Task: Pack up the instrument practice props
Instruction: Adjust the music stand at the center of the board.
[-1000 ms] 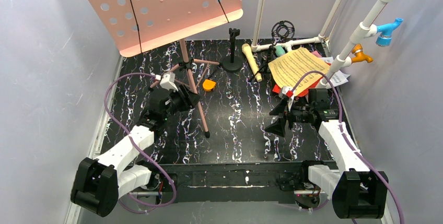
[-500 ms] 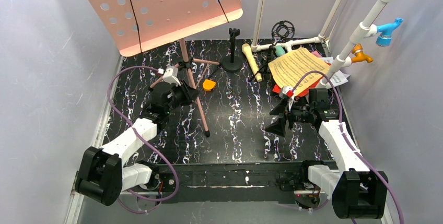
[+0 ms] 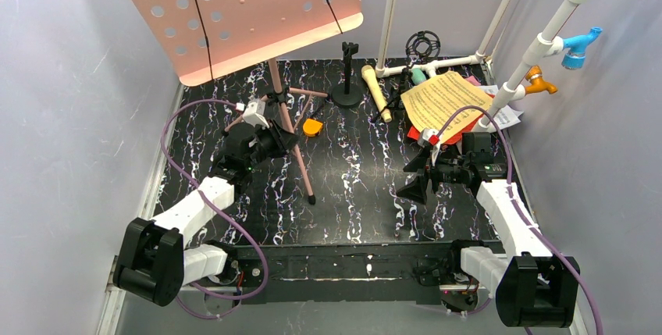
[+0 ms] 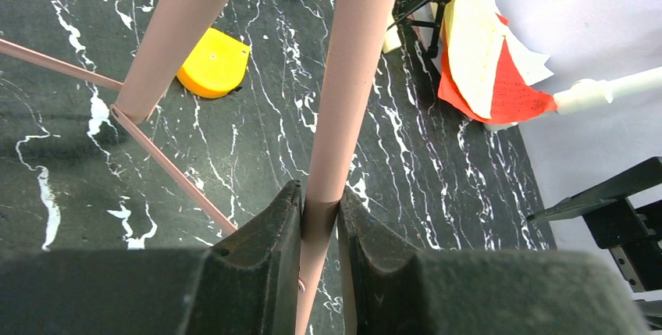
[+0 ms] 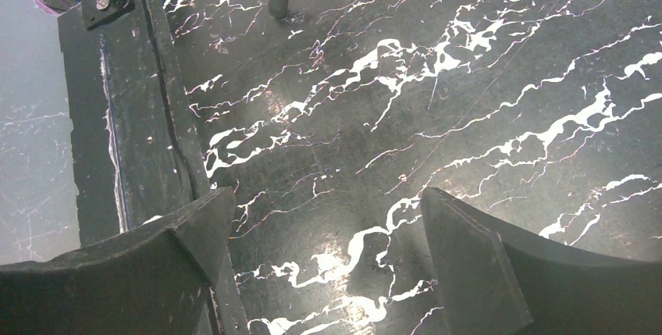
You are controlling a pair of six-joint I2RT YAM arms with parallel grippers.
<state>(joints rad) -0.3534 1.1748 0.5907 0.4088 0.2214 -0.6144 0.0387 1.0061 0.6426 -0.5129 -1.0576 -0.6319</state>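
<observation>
Since a second ago my left gripper [image 4: 320, 204] has moved in and squeezed tight on a pink leg [image 4: 351, 77] under the board [image 3: 234, 15], which stands at the far left of the desk [image 3: 351, 187]. My right gripper [image 5: 328, 218] hangs spread wide near the right edge, holding nothing. Sheets [image 3: 445, 97] lie in the far right corner.

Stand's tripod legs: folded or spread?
Spread. The pink tripod legs splay outward in three directions, the front foot planted on the table.
</observation>
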